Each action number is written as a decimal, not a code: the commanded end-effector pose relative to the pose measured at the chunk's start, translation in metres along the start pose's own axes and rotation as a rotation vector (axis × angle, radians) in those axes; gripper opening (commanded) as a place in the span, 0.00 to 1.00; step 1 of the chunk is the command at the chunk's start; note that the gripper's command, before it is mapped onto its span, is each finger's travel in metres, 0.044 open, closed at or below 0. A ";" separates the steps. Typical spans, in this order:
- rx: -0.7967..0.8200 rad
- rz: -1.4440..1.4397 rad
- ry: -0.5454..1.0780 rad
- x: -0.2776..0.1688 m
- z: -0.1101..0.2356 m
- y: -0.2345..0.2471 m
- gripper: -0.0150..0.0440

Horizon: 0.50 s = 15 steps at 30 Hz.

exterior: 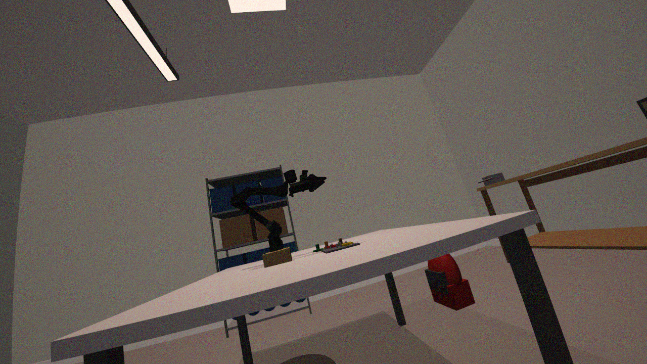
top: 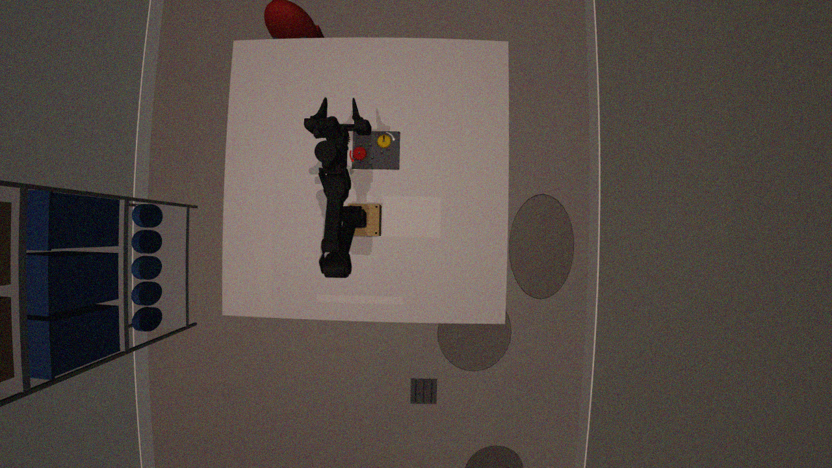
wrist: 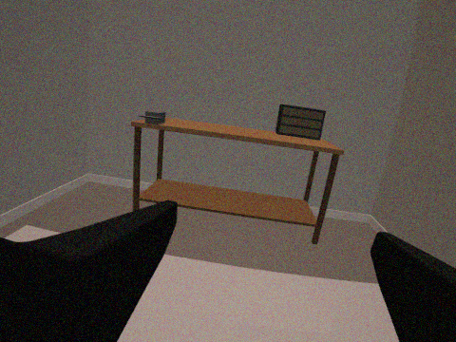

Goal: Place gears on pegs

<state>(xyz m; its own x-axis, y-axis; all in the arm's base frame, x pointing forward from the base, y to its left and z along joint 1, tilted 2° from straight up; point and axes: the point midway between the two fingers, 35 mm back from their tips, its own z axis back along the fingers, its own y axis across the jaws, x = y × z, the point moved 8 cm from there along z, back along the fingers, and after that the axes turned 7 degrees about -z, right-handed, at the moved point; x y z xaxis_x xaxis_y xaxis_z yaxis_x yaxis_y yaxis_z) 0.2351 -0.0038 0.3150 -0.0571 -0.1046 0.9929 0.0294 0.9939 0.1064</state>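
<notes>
Top: yellow gear's [top: 383, 140] stripe points away from base.

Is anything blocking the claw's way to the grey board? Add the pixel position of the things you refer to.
Nothing visible stands between the gripper [top: 339, 100] [exterior: 325, 178] [wrist: 275, 223] and the grey board [top: 383, 162] [exterior: 326, 252]; the gripper hangs open, well above the table [top: 454, 116] [exterior: 271, 285] [wrist: 261, 304].

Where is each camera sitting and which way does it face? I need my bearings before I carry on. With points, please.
Top: high overhead, facing down on the white table [top: 454, 104] [exterior: 280, 280] [wrist: 266, 304]; arm [top: 335, 186] [exterior: 255, 190] and jaws show.
Exterior: low beside the table, angled slightly upward across it; arm shows side-on.
Wrist: on the arm near the jaws, facing outward over the table toward a wooden bench [exterior: 588, 165] [wrist: 228, 132]; only two dark fingers show.
Top and exterior share the grey board [top: 387, 161] [exterior: 330, 251].
</notes>
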 end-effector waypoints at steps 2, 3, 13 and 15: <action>0.007 -0.040 0.045 -0.006 -0.004 0.002 1.00; 0.014 -0.089 0.102 -0.015 -0.008 0.005 1.00; -0.167 -0.605 0.822 -0.118 -0.024 0.049 1.00; -0.266 -0.677 0.955 -0.138 -0.019 0.057 1.00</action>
<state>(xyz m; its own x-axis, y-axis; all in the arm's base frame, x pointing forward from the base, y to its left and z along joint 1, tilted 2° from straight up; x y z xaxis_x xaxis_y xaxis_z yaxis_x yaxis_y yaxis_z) 0.2665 0.0517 0.2086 0.5713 -0.6212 0.5364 0.3313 0.7724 0.5418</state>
